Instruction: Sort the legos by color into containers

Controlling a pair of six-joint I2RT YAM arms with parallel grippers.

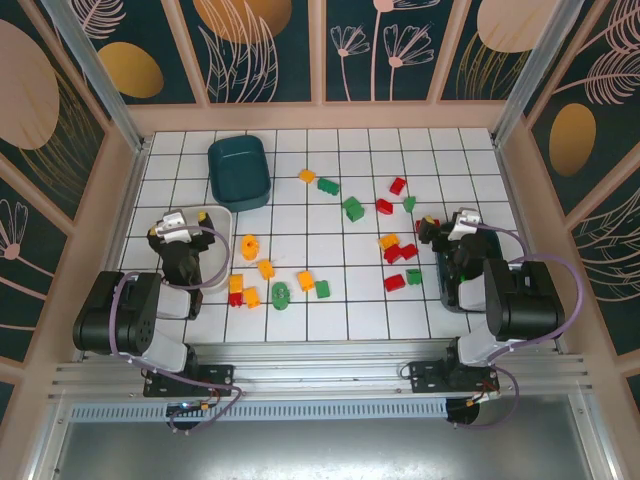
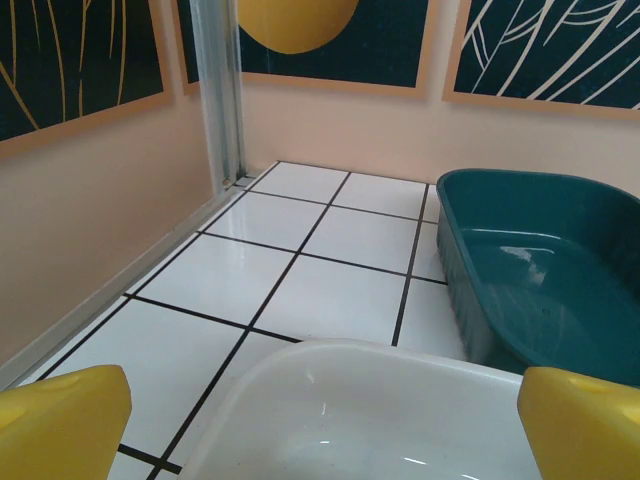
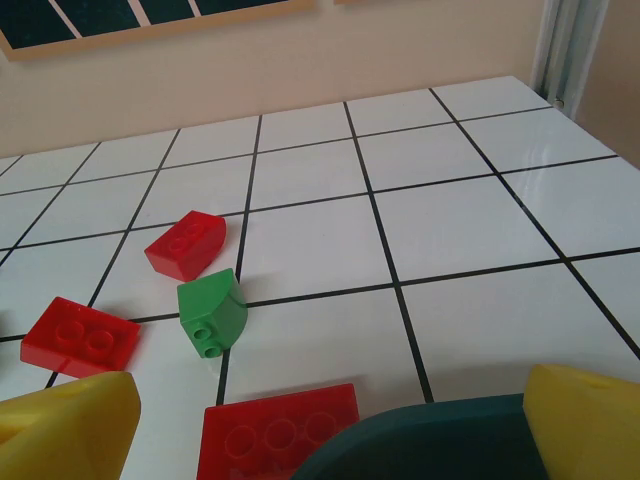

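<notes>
Two arms wait over their trays with the colour sort not yet begun, as I watch from the remote station. The right gripper [image 3: 325, 425] hangs wide open and empty above the rim of a dark teal tray [image 3: 430, 440] at the bench's right edge. The left gripper [image 2: 320, 425], equally open and empty, hangs over a white tray [image 2: 300, 352] at the left edge. A second teal tray [image 1: 240, 172] lies toward the far-left corner.

The trays are smooth, glossy plastic with rounded corners. The legos [image 1: 353, 209] lie scattered across the middle of the shiny white-tiled bench [image 1: 470, 170].

I judge the next move turns on the flat red brick [image 3: 275, 430]. It lies just ahead and left of the right gripper, close beside the teal rim, perhaps touching it, though the angle is too low to say. Its row of three studs runs crosswise, along the line between the fingers, so I expect a wrist turn to pinch its long sides.

A rounded green brick [image 3: 212, 315], a sloped red brick [image 3: 187, 243] and a two-stud red brick [image 3: 80, 335] sit farther out. The orange-yellow bricks [image 1: 266, 268] lie nearer the left arm.
</notes>
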